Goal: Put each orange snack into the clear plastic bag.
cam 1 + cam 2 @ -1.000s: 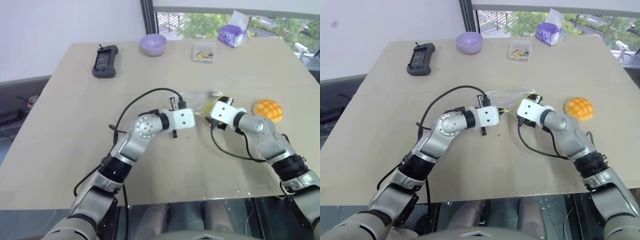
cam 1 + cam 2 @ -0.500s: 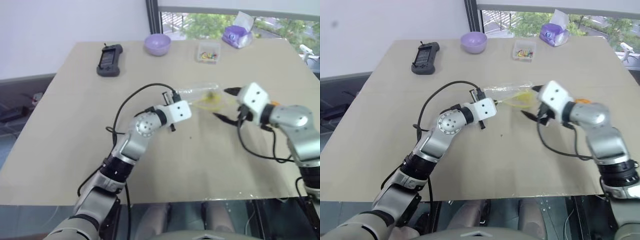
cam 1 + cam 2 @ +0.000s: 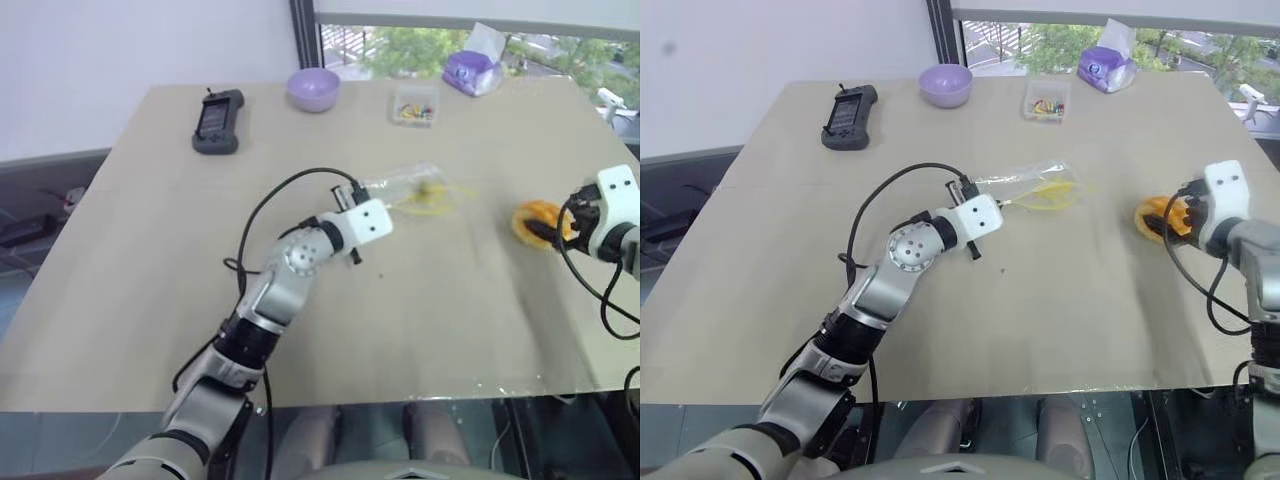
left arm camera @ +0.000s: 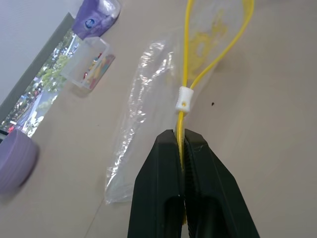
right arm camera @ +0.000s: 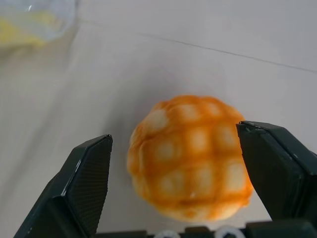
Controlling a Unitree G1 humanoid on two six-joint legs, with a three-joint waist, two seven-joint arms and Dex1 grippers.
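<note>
No text, brand, number or sign can be read anywhere in these views. A small round blue emblem is seen on the purple pack, which stands beside the small clear box, but its lettering cannot be made out. The screen of the black handheld device, which lies near the purple bowl, is seen as dark, with no characters made out on it.
</note>
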